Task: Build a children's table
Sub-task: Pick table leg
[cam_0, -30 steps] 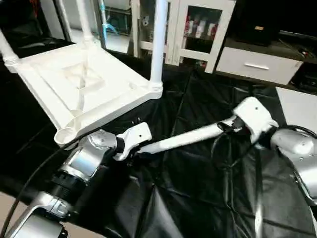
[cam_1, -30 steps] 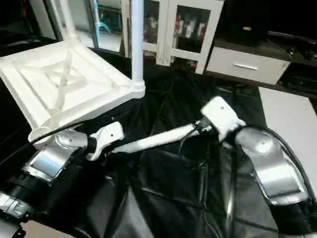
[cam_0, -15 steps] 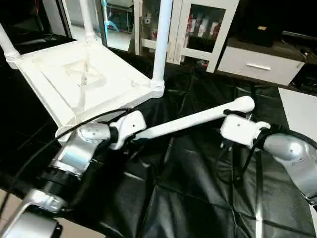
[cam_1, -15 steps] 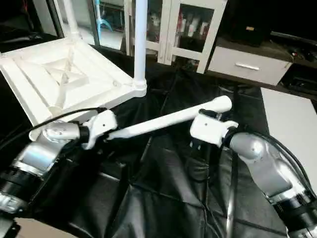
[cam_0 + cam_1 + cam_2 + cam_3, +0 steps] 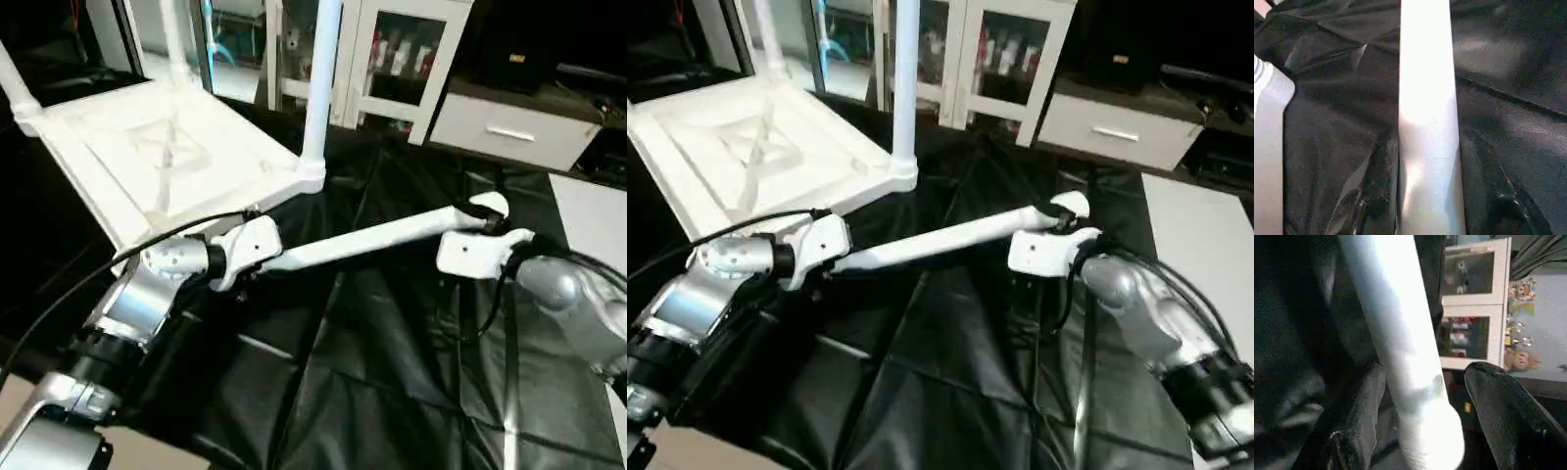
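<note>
The children's table top [image 5: 167, 157] lies upside down at the back left, ribbed underside up. Three white legs stand in its corners [image 5: 321, 88] [image 5: 174, 39] [image 5: 15, 93]. A fourth, loose leg [image 5: 362, 240] hangs level over the black cloth between my two grippers. My left gripper [image 5: 266, 262] is shut on its near end, close to the top's front corner. In the left wrist view this leg [image 5: 1427, 122] runs out from between the fingers. My right gripper [image 5: 485, 223] stands open around the rounded far end [image 5: 1425, 440], with one finger [image 5: 1498, 406] apart from the tube.
Crumpled black cloth [image 5: 372, 372] covers the work surface. A white glass-door cabinet [image 5: 392, 59] and a white drawer unit [image 5: 509, 132] stand behind. A white board [image 5: 593, 215] lies at the right edge.
My left gripper has lifted its end of the loose leg, so the leg now lies more level. The right gripper came down from over the leg's far end and now sits around it.
</note>
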You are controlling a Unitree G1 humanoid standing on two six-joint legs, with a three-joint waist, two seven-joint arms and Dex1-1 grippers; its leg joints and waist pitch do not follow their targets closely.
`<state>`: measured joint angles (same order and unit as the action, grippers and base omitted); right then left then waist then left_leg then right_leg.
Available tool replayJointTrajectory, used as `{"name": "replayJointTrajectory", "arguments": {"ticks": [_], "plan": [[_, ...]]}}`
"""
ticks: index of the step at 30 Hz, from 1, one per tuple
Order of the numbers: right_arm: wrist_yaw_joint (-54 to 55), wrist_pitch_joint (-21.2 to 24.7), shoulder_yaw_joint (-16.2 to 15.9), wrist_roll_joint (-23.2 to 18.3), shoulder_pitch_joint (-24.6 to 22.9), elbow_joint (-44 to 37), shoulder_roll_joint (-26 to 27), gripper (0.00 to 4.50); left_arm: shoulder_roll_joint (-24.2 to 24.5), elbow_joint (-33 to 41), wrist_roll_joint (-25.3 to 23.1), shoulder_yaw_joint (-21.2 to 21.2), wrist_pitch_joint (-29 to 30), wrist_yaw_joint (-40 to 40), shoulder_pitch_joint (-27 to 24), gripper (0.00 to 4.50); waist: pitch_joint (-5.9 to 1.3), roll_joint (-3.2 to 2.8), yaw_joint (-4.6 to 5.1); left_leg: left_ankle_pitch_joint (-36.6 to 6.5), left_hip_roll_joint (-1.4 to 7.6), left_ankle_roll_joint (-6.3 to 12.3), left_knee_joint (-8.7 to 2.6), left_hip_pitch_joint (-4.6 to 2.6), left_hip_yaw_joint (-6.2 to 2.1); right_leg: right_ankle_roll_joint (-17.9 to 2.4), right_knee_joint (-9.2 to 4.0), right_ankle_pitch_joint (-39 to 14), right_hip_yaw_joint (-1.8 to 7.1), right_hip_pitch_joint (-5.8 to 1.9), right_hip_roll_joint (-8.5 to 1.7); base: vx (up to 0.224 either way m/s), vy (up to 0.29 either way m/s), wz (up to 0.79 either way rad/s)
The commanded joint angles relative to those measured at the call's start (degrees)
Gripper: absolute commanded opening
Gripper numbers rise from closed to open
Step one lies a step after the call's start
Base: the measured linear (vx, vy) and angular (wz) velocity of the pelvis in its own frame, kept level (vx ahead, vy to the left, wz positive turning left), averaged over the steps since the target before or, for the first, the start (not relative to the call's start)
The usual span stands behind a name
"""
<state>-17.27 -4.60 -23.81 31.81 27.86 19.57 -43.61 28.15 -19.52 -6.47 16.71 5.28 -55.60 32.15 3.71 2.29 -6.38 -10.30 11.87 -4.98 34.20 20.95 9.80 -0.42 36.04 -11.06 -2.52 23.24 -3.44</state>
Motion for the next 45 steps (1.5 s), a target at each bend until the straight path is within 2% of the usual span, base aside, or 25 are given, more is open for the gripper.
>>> {"name": "replayJointTrajectory", "arguments": {"ticks": [1,4,5,7,8,10,11,12,13,21,32,35,36,37,38,42,45], "plan": [[1.54,-1.54,-1.04,2.43,1.94,3.33,0.05,2.95,0.38,3.05,-0.17,0.6,-0.55,-0.91,1.84,1.44,-4.11,0.55,0.11,-7.72,0.72,0.8,-3.47,-0.51,0.23,-11.14,-3.49,-5.0,2.41,-3.23,-3.59,0.0,0.0,0.0],[1.85,-2.23,-1.24,3.22,2.81,4.96,0.37,2.95,1.18,3.94,-0.84,1.12,-0.83,-1.54,1.79,1.44,-4.08,0.59,0.08,-7.85,0.75,1.09,-3.42,-0.49,0.25,-10.94,-3.45,-5.23,2.47,-3.26,-3.6,0.0,0.0,0.0],[2.44,-2.88,-1.33,3.76,3.62,6.43,0.77,2.95,1.44,4.81,-0.77,1.17,-0.7,-1.92,1.62,1.44,-4.07,1.19,0.18,-7.8,0.76,1.28,-3.38,-0.4,0.34,-10.73,-3.54,-5.57,2.45,-3.26,-3.58,0.0,0.0,0.0],[2.87,-3.23,-1.61,4.19,4.35,7.59,1.1,2.95,1.61,5.93,-0.49,1.03,-0.31,-2.18,1.41,1.44,-4.03,0.88,0.17,-7.86,0.77,1.14,-3.36,-0.43,0.33,-10.64,-3.46,-6.68,2.44,-3.14,-3.59,0.0,0.0,0.0],[2.91,-3.45,-1.74,4.25,4.68,8.2,1.27,2.95,1.69,6.57,-0.34,0.96,0.02,-2.31,1.33,1.44,-4.03,1.02,0.17,-7.96,0.84,1.04,-3.37,-0.47,0.34,-10.62,-3.46,-6.85,2.42,-3.1,-3.64,0.0,0.0,0.0],[2.94,-3.78,-1.99,4.41,5.04,8.97,1.43,2.95,1.89,7.28,-0.21,0.92,0.36,-2.5,1.23,1.44,-3.99,0.86,0.21,-8.31,0.86,0.91,-3.36,-0.5,0.32,-10.66,-3.44,-6.82,2.42,-3.05,-3.58,0.0,0.0,0.0],[2.61,-4.31,-2.16,4.18,5.42,9.99,1.67,2.76,2.19,7.96,-0.21,0.92,0.73,-2.72,1.34,1.44,-4.03,1.51,0.18,-8.24,0.85,1.03,-3.35,-0.47,0.36,-10.45,-3.37,-6.92,2.41,-3.13,-3.59,0.0,0.0,0.0],[2.61,-4.31,-2.16,4.18,5.42,9.99,1.67,2.76,2.19,7.96,-0.21,0.92,0.73,-2.72,1.34,1.44,-4.03,1.34,0.15,-8.16,0.85,1.09,-3.36,-0.46,0.34,-10.39,-3.31,-6.99,2.42,-3.08,-3.65,0.0,0.0,0.0],[2.62,-4.8,-2.13,4.09,5.69,10.73,1.87,2.55,2.35,8.45,-0.17,0.81,0.98,-2.8,1.31,1.44,-4.05,1.2,0.2,-8.34,0.85,0.83,-3.33,-0.52,0.38,-10.41,-3.37,-6.84,2.42,-2.94,-3.58,0.0,0.0,0.0],[2.41,-6.76,-1.38,3.87,7.15,13.52,2.86,1.98,2.76,9.53,-0.18,0.21,2.04,-2.49,1.51,1.44,-4.1,1.45,0.28,-8.61,0.79,0.25,-3.3,-0.49,0.38,-10.74,-3.15,-5.19,2.43,-3.04,-3.46,0.0,0.0,0.0],[1.07,-9.04,-1.07,3.3,8.01,15.81,3.73,1.89,3.67,8.35,-1.1,-0.28,1.38,-1.56,2.52,1.43,-4.05,1.71,0.19,-8.66,0.77,0.33,-3.27,-0.46,0.38,-10.67,-3.13,-5.63,2.4,-3.04,-3.43,0.0,0.0,0.0],[0.92,-9.79,-0.88,3.27,8.17,16.46,3.86,1.89,4.1,7.62,-1.8,-0.37,0.85,-0.92,2.91,1.43,-4.07,1.59,0.15,-8.49,0.77,0.22,-3.25,-0.45,0.35,-10.68,-3.1,-5.44,2.41,-3.09,-3.47,0.0,0.0,0.0],[0.98,-9.96,-0.71,3.24,8.31,16.64,4.07,1.89,4.46,6.7,-1.99,-0.67,0.33,-0.6,3.17,1.43,-4.07,1.26,0.12,-8.54,0.77,0.11,-3.26,-0.45,0.31,-10.72,-3.04,-5.28,2.42,-3.07,-3.49,0.0,0.0,0.0],[0.99,-9.98,-0.68,3.23,8.33,16.65,4.1,1.88,4.52,6.54,-2.01,-0.72,0.24,-0.54,3.21,1.99,-4.11,1.43,0.21,-8.57,0.69,0.04,-3.23,-0.42,0.37,-10.76,-3.07,-4.98,2.41,-3.06,-3.38,0.0,0.0,0.0],[1.16,-9.98,-0.44,3.18,8.12,16.67,3.89,1.88,3.95,5.28,-1.21,-2.43,0.02,1.3,3.92,2.13,-4.16,0.98,0.18,-8.65,0.73,-0.18,-3.24,-0.5,0.31,-10.95,-2.94,-4.48,2.43,-3.07,-3.39,0.0,0.0,0.0],[0.53,-9.14,1.55,1.07,6.08,17.0,3.27,1.87,5.18,3.07,3.06,-9.53,-1.76,4.32,5.94,2.35,-4.26,1.06,0.23,-8.82,0.6,-0.35,-3.22,-0.55,0.31,-11.49,-2.93,-2.59,2.38,-3.24,-3.25,0.0,0.0,0.0],[0.07,-8.53,2.16,0.28,4.91,16.71,3.08,1.86,6.08,2.76,4.93,-11.9,-4.43,4.2,6.2,2.71,-4.29,0.86,0.15,-8.87,0.67,-0.49,-3.22,-0.59,0.28,-11.5,-2.84,-2.18,2.4,-3.23,-3.28,0.0,0.0,0.0]]}}
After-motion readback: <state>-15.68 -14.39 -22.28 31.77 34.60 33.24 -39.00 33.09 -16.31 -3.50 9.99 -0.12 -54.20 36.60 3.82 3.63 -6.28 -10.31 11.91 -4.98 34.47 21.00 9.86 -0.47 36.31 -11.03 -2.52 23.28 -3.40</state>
